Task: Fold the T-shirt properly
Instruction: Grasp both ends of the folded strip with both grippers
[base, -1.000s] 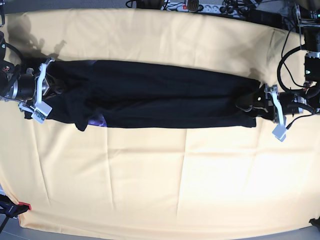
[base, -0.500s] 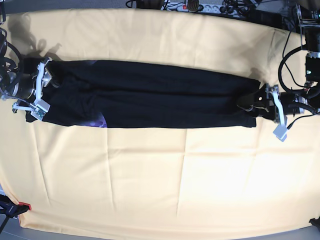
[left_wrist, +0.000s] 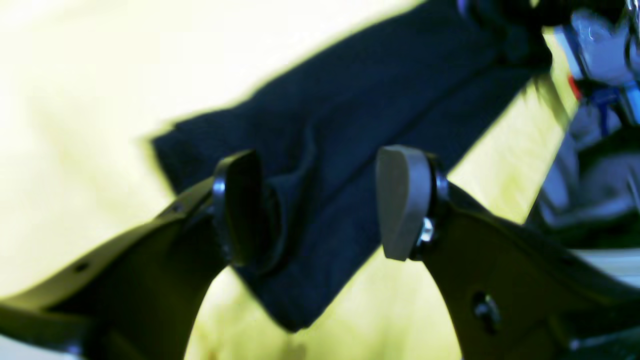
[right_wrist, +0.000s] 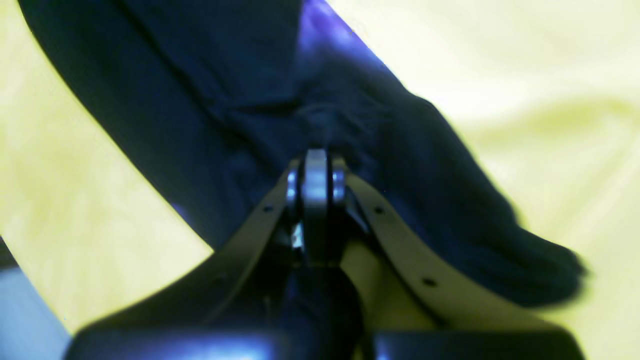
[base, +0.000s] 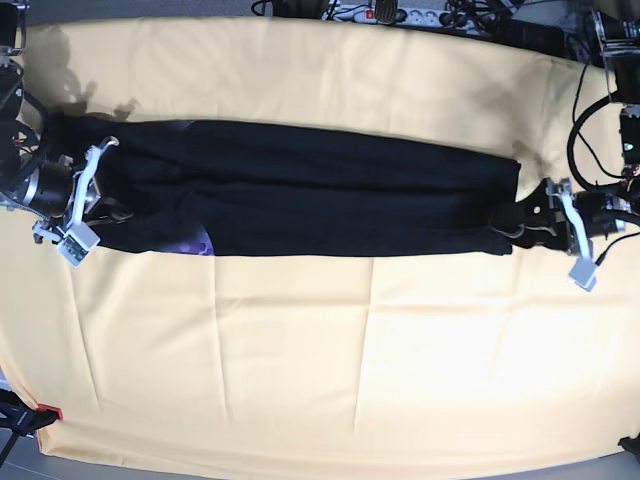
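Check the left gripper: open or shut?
Open. The left gripper shows a wide gap between its fingers, with the T-shirt lying beyond them.

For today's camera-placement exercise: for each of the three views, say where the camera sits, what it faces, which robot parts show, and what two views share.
Base: overhead, facing down on the yellow cloth and the long black T-shirt; both arms show at the ends.
Left wrist: on the left arm, looking along the open left pincer down the T-shirt's length; the other arm shows beyond.
Right wrist: on the right arm, facing the right pincer, shut and empty above the shirt fabric.
Shared: both wrist views show the black T-shirt on the yellow cloth.
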